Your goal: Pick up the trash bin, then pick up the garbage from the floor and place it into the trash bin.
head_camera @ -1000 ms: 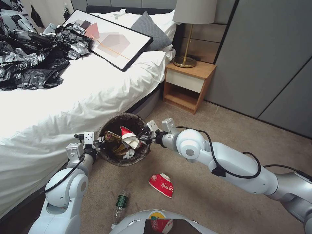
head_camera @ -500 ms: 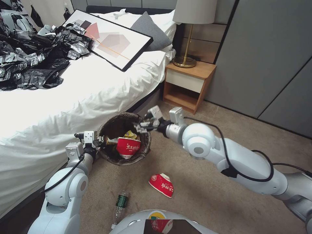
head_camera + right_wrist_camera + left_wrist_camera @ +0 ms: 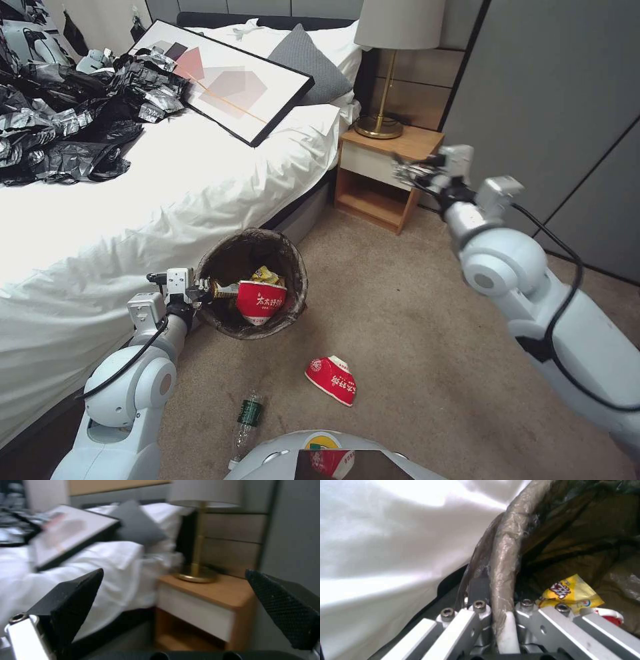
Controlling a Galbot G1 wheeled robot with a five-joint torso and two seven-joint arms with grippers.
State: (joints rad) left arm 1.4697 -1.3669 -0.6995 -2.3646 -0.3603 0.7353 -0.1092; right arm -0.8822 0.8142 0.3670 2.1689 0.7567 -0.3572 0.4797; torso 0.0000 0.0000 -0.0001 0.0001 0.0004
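Observation:
The trash bin point(image 3: 227, 320), lined with a dark bag, hangs beside the bed with my left gripper point(image 3: 200, 291) shut on its near rim. In the left wrist view that left gripper point(image 3: 502, 605) pinches the bag-covered rim point(image 3: 506, 555). Inside lie a red noodle bowl point(image 3: 261, 300) and a yellow wrapper point(image 3: 570, 592). On the carpet lie garbage pieces: a crushed red-and-white bowl point(image 3: 331, 380) and a clear bottle with a green label point(image 3: 248, 415). My right gripper point(image 3: 410, 172) is raised in front of the nightstand, open and empty; its black fingers point(image 3: 76, 597) stand wide apart.
The white bed point(image 3: 133, 200) flanks the bin, carrying a framed picture point(image 3: 227, 80) and black bags point(image 3: 60, 120). A wooden nightstand point(image 3: 383, 177) with a lamp point(image 3: 387, 73) stands by grey wall panels point(image 3: 553, 120). Open carpet point(image 3: 413, 333) lies to the right.
The right gripper let the red noodle bowl go into the bin, then rose and swung back to the right toward the nightstand. The left gripper kept hold of the bin.

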